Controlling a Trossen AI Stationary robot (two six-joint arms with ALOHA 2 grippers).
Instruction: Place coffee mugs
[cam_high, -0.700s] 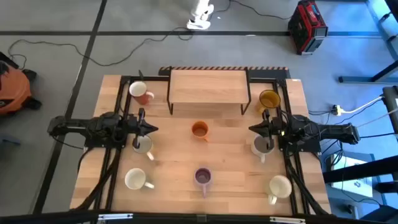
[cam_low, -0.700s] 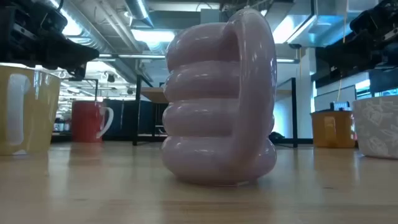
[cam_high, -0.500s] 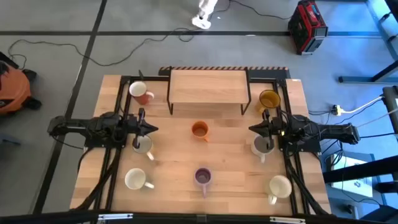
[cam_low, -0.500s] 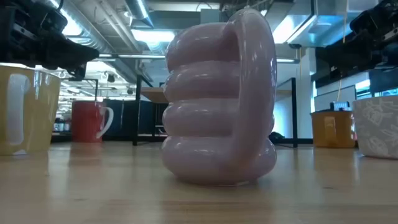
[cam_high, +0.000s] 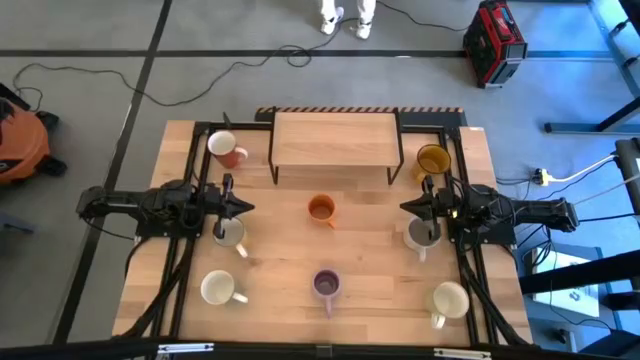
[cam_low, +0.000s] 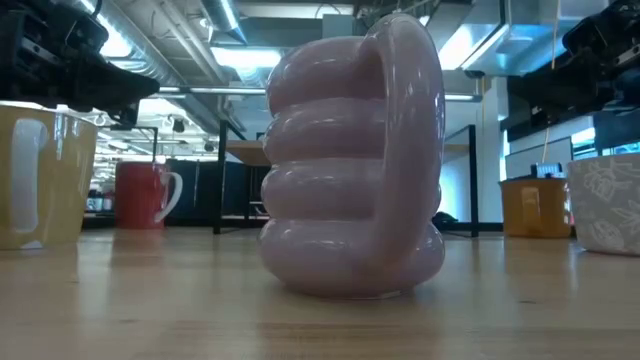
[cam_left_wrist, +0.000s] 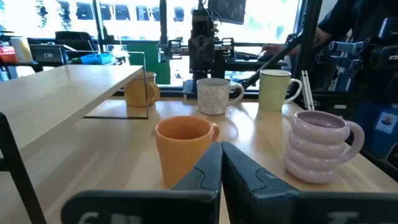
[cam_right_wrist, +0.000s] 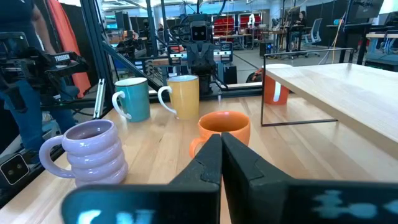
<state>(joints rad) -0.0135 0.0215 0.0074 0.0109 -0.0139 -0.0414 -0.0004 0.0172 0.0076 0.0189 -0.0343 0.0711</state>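
Eight mugs: all on wooden surface (cam_high: 370, 290), none held, none on the raised shelf (cam_high: 334, 137) at upper centre of high view.
Left hand (cam_high: 244, 208): fingers pressed shut, holds nothing; hovers left of centre, tips pointing right, just above a pale mug (cam_high: 230, 234).
Right hand (cam_high: 408, 207): shut too, empty; right of centre, tips pointing left, beside the grey mug (cam_high: 420, 236).
Mug layout (high view): red-orange mug (cam_high: 226, 148) upper left by shelf leg; mustard mug (cam_high: 432, 159) upper right; orange mug (cam_high: 321, 208) centre, between both hands; purple mug (cam_high: 326, 284) lower centre; white mug (cam_high: 219, 289) lower left; cream mug (cam_high: 450, 299) lower right.
Step in hand (judgement): not begun; both arms look parked, first pick not yet made.
Doing it well: open fingers fully before coming down; orange mug is the fair first target, equally near both hands, so send one arm only, keep the other clear. Grip over the rim/wall away from the handle, lift straight up, keep mug level, clear the shelf edge before setting down.
Axis: every mug stands upright, long axis vertical, mouth up.
Handles: purple mug's ringed body shows handle toward the low cam; white mug's handle points right, cream mug's toward lower frame edge; orange mug's handle approx toward the right hand in right wrist view, hard to confirm from above.
Risk: neighbours are near; a wide swing could knock the pale or grey mug.
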